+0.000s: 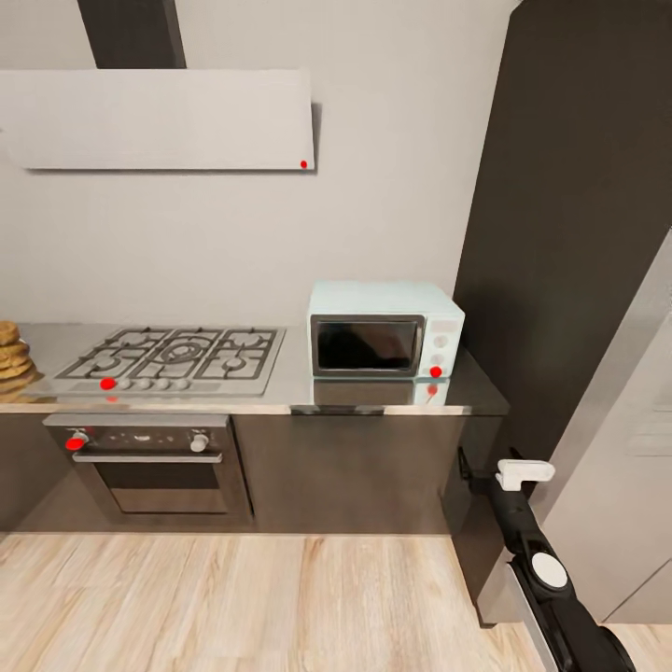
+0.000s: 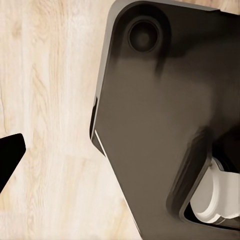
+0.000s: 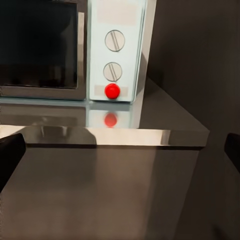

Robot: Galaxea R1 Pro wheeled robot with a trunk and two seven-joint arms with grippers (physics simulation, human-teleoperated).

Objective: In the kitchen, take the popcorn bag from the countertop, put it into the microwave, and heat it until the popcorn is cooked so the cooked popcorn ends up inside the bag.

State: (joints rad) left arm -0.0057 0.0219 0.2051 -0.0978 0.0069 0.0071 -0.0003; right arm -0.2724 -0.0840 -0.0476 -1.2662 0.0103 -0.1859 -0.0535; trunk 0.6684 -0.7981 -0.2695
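While its door is shut, microwave [image 1: 385, 330] on countertop [image 1: 280, 399], dark glass.

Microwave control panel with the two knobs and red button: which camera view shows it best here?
The right wrist view: the microwave panel is close, both knobs and the red button distinct. The head view shows the whole microwave, its controls small. The left wrist view looks at wood floor and a dark robot part.
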